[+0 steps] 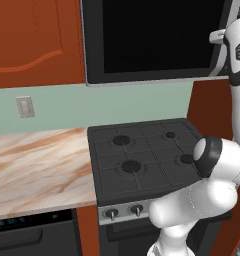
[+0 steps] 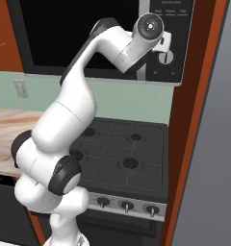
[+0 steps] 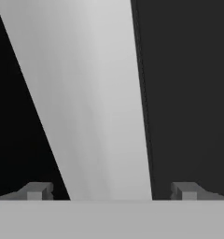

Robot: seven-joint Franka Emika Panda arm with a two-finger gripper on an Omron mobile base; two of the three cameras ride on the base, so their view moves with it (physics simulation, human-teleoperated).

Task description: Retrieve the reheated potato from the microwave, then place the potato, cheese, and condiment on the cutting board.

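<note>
The microwave (image 1: 152,35) hangs above the stove with its black glass door shut; its round white knob (image 2: 166,57) shows on the right-hand panel. My arm reaches up to the microwave's right side, and my gripper (image 1: 218,38) is right at the door's edge. In the hand view my gripper (image 3: 111,191) is open, and a silver-grey vertical strip (image 3: 100,102) of the microwave stands between the two fingertips (image 3: 37,190), close up. Nothing is held. The potato, cheese, condiment and cutting board are out of view.
A black gas stove (image 1: 142,155) sits below, with knobs along its front. A marble counter (image 1: 37,165) runs to its left under a wall outlet (image 1: 25,106). Orange cabinets (image 1: 32,40) flank the microwave. A tall grey panel (image 2: 209,168) stands at the right.
</note>
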